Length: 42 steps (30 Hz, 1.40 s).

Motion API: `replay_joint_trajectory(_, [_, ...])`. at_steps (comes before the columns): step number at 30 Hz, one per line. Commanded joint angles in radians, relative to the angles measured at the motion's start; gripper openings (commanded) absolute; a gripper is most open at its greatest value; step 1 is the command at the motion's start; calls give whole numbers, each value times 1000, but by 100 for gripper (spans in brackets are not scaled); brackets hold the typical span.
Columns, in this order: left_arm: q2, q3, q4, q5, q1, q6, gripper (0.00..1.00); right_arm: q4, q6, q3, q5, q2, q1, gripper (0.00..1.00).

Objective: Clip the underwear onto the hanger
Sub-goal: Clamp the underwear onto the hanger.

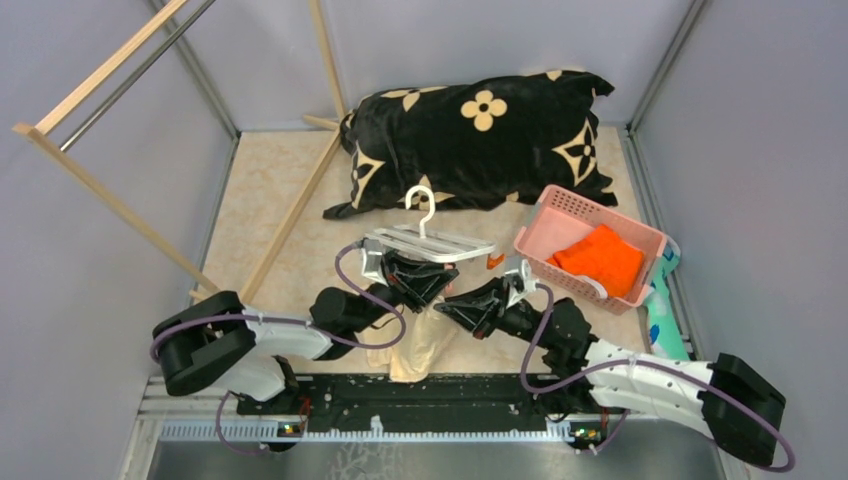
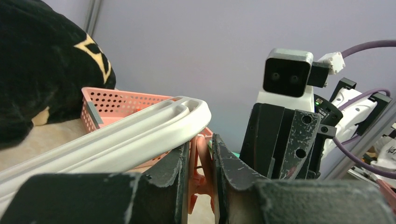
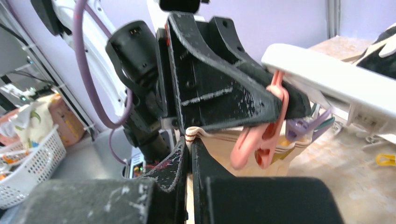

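- The left claw (image 2: 201, 153) is clenched on a pink clip (image 3: 261, 140). Its fingers press the clip's two sides just under a corner of the hanger (image 1: 432, 243).
- The right claw (image 3: 189, 147) is pinched tight on the striped waistband edge of the underwear (image 1: 420, 345). It holds that edge up just below the pink clip and the left claw.
- The rest of the underwear droops from that grip between the two arms, near the front edge of the table (image 1: 280, 200).
- The hanger lies roughly level over the left claw, with its hook (image 1: 425, 205) on the far side. Purple and teal clips (image 3: 308, 128) dangle just beside the pink one.
- The two claws crowd each other. In the right wrist view the left claw's black body fills the space right above the waistband.
- A pink basket (image 1: 575, 215) sits just right of the hanger with an orange cloth (image 1: 602, 258) inside.
- A black pillow (image 1: 480, 140) with cream flowers lies behind the hanger.
- A wooden rack (image 1: 110, 200) stands at the far left, well apart.
- A yellow clip (image 3: 385, 160) hangs from the hanger.
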Motion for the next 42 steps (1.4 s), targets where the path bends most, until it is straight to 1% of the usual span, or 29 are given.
replay_joint_trajectory(1, [8, 4, 279, 31, 4, -54, 0, 233, 101, -15, -39, 29, -12, 0])
replay_joint_trajectory(5, [-9, 8, 279, 22, 4, -54, 0, 292, 141, -56, -25, 38, -13, 0])
replay_joint_trajectory(9, [-35, 8, 279, 9, 4, -57, 0, 311, 163, -84, 3, 23, -12, 0])
replay_joint_trajectory(13, [-50, 11, 279, 8, 4, -76, 0, 334, 163, -82, 31, 9, -12, 0])
replay_joint_trajectory(17, [-73, 15, 279, -7, 4, -96, 0, 344, 159, -72, 26, 20, -12, 0])
replay_joint_trajectory(26, [-102, 26, 279, -13, 4, -142, 0, 429, 182, -52, 10, 83, -11, 0])
replay_joint_trajectory(31, [-116, 19, 279, -5, 4, -143, 0, 407, 178, -42, 21, 92, -12, 0])
replay_joint_trajectory(36, [-115, 15, 279, 31, 4, -169, 0, 401, 187, -40, 36, 81, -13, 0])
replay_joint_trajectory(42, [-116, 20, 279, 69, 4, -181, 0, 373, 213, -29, -12, 73, -12, 0])
